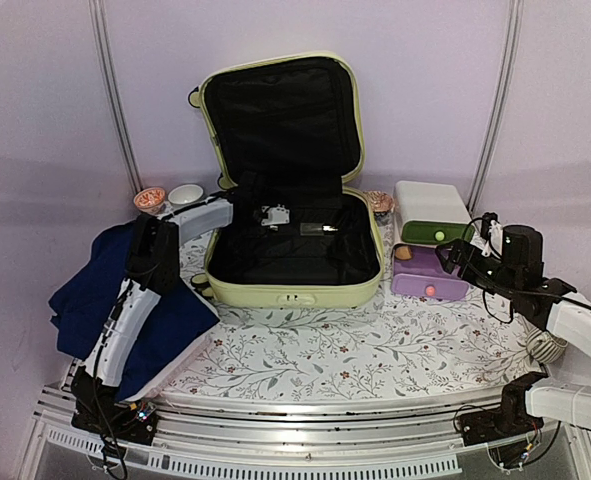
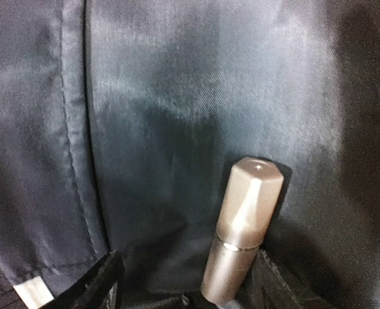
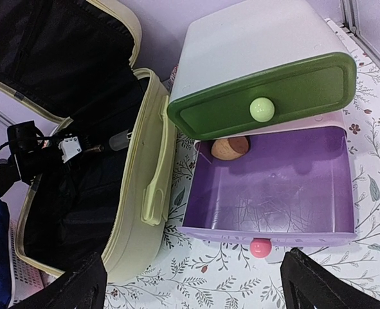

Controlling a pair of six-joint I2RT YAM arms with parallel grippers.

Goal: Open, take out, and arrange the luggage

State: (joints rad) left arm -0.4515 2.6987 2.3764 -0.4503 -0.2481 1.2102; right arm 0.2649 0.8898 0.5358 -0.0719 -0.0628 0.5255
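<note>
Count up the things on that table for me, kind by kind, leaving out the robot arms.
Suitcase: 1
Drawer box: 1
Bowls: 2
Blue cloth: 1
Tubes, inside the suitcase: 2
Brown lump, in the purple drawer: 1
Unclear item, behind the suitcase: 1
Striped item, at the right edge: 1
Total: 10

Luggage (image 1: pixel 287 293) base open from above; flanks crowded.
Upright lid (image 1: pixel 280 120) walls off the back. The left arm (image 1: pixel 190 222) crosses the case's L rim, and two small tubes lie on the black lining. R side: pulled-out purple drawer (image 1: pixel 427 276) just beside the case, narrow gap. Blue cloth (image 1: pixel 80 300) covers the L table (image 1: pixel 375 345); the front strip is free.
</note>
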